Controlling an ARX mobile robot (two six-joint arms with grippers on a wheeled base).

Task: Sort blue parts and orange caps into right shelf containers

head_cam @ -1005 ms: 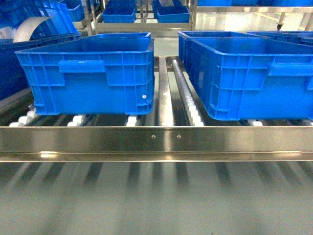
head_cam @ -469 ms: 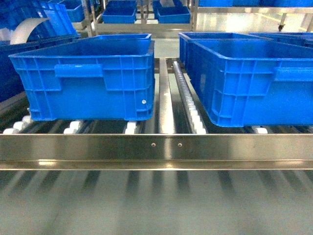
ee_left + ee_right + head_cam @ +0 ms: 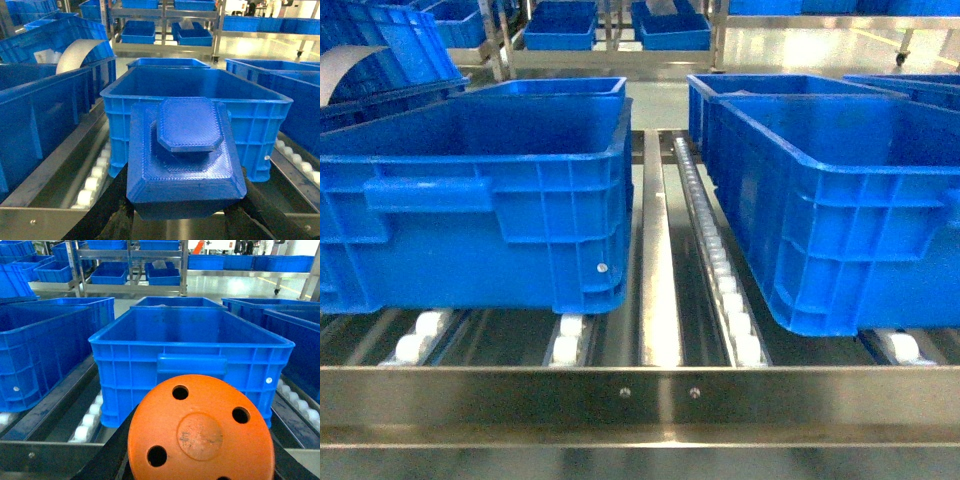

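Note:
Two large blue crates stand on the roller shelf ahead, one on the left (image 3: 550, 230) and one on the right (image 3: 820, 250); neither gripper shows in the head view. In the left wrist view my left gripper (image 3: 186, 212) is shut on a stepped blue part (image 3: 185, 155), held just short of an open crate (image 3: 260, 125). The right wrist view has my right gripper (image 3: 197, 465) shut on a round orange cap (image 3: 200, 435) with several holes, in front of another open crate (image 3: 130, 375). Both crates look empty inside as far as I can see.
A steel front rail (image 3: 640, 395) runs across the shelf edge, with white roller tracks (image 3: 720, 270) and a flat steel strip between the crates. More blue crates stand behind and at the far left (image 3: 380, 50), and metal racks with bins (image 3: 560, 30) stand beyond.
The head view has closed in on the shelf: both crates appear larger and the front rail has dropped toward the bottom of the frame.

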